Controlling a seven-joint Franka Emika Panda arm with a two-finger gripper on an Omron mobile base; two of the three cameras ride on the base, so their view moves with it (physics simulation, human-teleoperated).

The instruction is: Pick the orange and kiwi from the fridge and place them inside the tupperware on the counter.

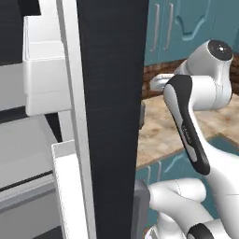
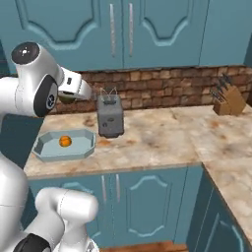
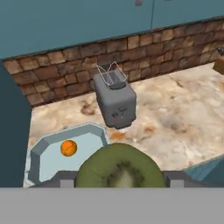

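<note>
- Hand view: the kiwi is seen large at the bottom, clamped between the two fingers — carried above the counter, near the tupperware.
- It is judged light, fuzzy-skinned and slightly soft; a hold across its middle, as here, should be kept gentle.
- The fingers are spread to the fruit's width and pressed against its sides.
- The orange is already lying inside the tupperware.
- A grey toaster stands just beside the tupperware — to be cleared on the way down.
</note>
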